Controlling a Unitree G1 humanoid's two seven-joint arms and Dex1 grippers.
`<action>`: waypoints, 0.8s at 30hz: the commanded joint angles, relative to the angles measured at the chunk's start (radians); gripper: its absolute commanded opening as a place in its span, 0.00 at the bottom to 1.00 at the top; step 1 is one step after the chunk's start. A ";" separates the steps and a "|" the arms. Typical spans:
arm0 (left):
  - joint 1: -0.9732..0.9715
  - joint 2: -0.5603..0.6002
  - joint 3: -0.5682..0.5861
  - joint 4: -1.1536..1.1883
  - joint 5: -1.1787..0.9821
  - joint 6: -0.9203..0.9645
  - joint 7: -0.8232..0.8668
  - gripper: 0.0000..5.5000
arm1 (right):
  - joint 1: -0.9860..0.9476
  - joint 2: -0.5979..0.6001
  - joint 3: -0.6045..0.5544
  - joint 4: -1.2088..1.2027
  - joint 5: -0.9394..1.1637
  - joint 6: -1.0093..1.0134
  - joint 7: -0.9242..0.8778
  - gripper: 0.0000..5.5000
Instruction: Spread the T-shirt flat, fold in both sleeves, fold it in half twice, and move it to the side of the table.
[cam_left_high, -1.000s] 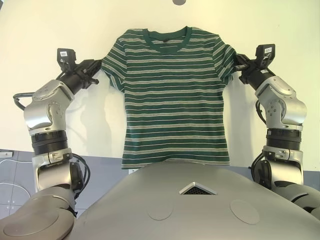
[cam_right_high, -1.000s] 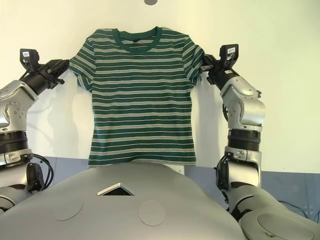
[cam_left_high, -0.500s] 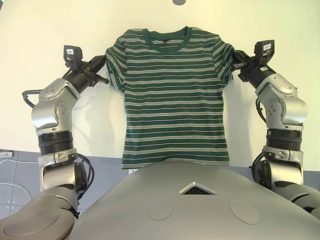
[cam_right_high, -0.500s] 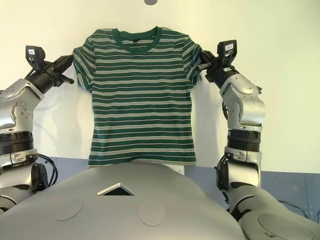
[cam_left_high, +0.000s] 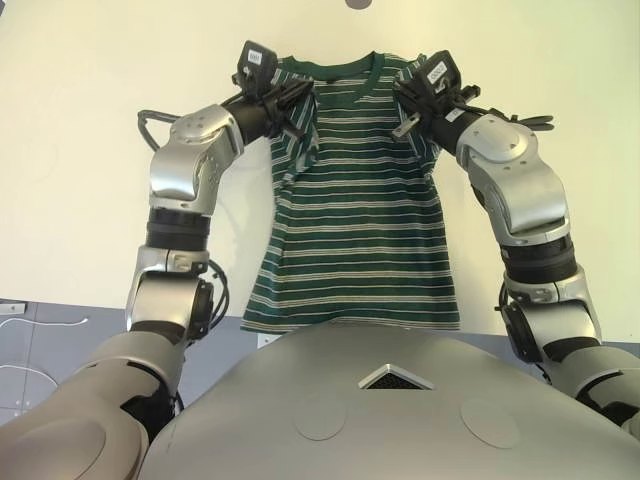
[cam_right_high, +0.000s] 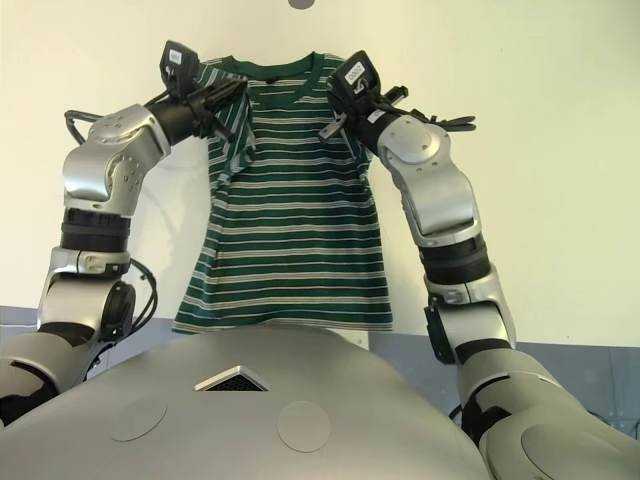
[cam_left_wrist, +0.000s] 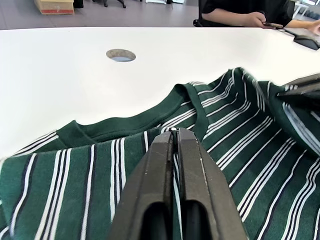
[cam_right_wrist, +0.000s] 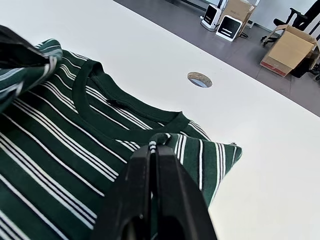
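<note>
Dark green, white-striped cotton T-shirt (cam_left_high: 350, 230): flat on white tabletop (cam_left_high: 90, 110), collar farthest from robot. Left hand (cam_left_high: 288, 100), right hand (cam_left_high: 410, 103): each pinched shut on a sleeve, held over the chest. Advice: lay sleeves level and smooth before releasing.

table (cam_left_wrist: 60, 75): white, round cable hole (cam_left_wrist: 120, 55); floor (cam_right_wrist: 165, 10): grey; beyond: cardboard boxes (cam_right_wrist: 287, 50), office chair (cam_right_wrist: 296, 17); light: even
</note>
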 joint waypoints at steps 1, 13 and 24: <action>0.007 0.007 0.009 -0.007 0.004 -0.003 -0.020 0.12 | -0.033 0.022 0.033 0.049 -0.024 0.016 0.014 0.06; 0.355 0.353 -0.033 -0.508 0.046 -0.104 -0.300 0.49 | 0.027 -0.108 -0.146 -0.051 0.042 -0.034 0.130 0.45; 0.847 0.941 0.180 -0.585 0.223 -0.885 -0.784 0.49 | 0.614 -0.827 -0.330 -0.083 0.071 -0.883 0.979 0.45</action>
